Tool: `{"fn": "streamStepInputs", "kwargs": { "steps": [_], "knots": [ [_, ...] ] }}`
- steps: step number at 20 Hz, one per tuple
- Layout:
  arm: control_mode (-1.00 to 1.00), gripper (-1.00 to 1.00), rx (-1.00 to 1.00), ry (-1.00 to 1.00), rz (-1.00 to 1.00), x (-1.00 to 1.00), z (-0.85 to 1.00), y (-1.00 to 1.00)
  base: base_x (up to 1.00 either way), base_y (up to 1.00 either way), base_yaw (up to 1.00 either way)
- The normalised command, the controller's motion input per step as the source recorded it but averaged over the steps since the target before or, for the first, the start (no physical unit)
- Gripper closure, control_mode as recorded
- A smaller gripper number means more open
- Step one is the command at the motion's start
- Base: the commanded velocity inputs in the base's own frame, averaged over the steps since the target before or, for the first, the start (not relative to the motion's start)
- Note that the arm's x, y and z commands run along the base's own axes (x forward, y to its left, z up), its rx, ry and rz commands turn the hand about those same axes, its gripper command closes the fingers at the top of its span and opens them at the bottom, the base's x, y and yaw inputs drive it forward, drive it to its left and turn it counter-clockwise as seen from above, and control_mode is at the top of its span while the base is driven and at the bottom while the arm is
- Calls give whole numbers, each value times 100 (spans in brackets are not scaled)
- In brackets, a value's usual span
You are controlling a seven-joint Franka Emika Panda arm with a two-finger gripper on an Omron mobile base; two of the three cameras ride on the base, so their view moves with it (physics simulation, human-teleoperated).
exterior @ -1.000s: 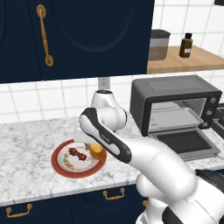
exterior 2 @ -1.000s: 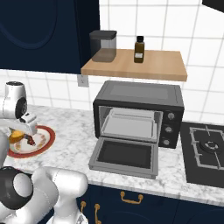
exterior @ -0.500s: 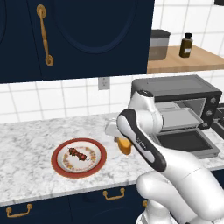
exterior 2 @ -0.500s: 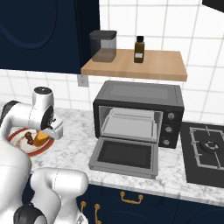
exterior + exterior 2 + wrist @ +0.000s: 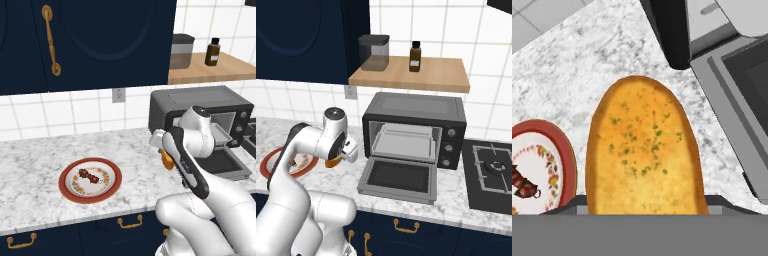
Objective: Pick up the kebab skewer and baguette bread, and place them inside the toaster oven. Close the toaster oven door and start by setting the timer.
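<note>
Above the bench [image 5: 40,165], between plate [image 5: 67,190] and toaster oven [image 5: 415,125], the end effector [image 5: 167,159] grips the baguette bread [image 5: 643,150] clear of the surface, likely for carrying to the lowered toaster oven door [image 5: 400,177]; the kebab skewer [image 5: 90,176] lies on the plate.

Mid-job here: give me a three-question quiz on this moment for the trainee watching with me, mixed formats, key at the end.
1. True or false: the toaster oven door is shut.
2. What does the hand hold? A) the kebab skewer B) the baguette bread C) the brown bottle
3. Fill in: the kebab skewer lies on the ____.

Key:
1. False: the door lies folded down flat in front of the toaster oven, with the rack visible inside.
2. B: the baguette bread sits in the hand above the counter, between the plate and the oven.
3. Plate.
</note>
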Motion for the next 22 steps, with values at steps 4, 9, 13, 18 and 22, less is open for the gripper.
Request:
{"fn": "streamStepInputs", "kwargs": {
  "steps": [4,9,13,18,22],
  "knots": [
    [-100,100,6,-18,-21,36,1,-100,0,0,0],
    [-100,100,11,-4,-30,50,20,-93,0,0,0],
    [-100,100,13,3,-27,66,39,-76,0,0,0],
    [-100,100,11,0,-25,8,38,-64,0,0,0],
    [-100,100,10,-13,-25,-3,0,-27,0,0,0]
  ]
}}
